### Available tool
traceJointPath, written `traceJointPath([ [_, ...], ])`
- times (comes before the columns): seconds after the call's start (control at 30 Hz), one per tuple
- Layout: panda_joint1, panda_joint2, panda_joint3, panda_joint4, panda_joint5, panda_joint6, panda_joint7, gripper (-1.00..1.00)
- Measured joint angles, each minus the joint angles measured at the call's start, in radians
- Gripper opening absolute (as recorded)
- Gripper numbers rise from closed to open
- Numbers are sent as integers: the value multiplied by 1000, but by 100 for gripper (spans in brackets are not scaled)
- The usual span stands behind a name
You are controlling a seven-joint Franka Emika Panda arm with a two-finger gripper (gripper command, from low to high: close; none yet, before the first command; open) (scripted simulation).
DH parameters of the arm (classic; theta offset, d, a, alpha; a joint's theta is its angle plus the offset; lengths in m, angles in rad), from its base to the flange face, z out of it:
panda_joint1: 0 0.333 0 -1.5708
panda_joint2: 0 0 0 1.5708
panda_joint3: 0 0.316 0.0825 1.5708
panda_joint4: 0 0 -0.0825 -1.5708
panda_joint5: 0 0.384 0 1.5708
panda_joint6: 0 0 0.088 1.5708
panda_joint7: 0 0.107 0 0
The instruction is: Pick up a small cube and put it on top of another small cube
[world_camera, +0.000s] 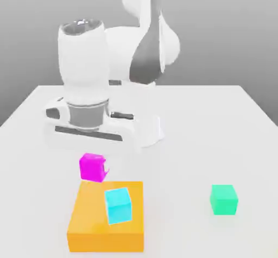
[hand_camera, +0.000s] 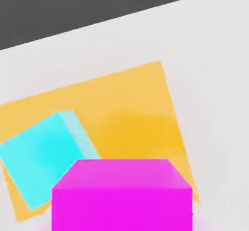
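Gripping the small magenta cube, my jaws are clenched on it, holding it clear of the table, just above the far edge of the orange block. A cyan cube rests on that block; a green cube sits well apart toward the exterior view's right.

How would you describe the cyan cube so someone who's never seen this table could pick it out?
Start at the flat orange block at the front of the white table. The cyan cube sits on top of it. It is the cube resting on the orange block; the magenta cube hangs above the block's far edge, and the green cube stands alone on the table.
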Motion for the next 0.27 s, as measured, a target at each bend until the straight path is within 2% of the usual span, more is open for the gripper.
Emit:
traceJointPath([
  [0.13, 15, 120, 8, -7, -29, 126, 48, -100],
  [0.17, 11, 142, 13, -10, -36, 151, 54, 100],
  [0.27, 12, 142, 13, -10, -36, 151, 54, 100],
])
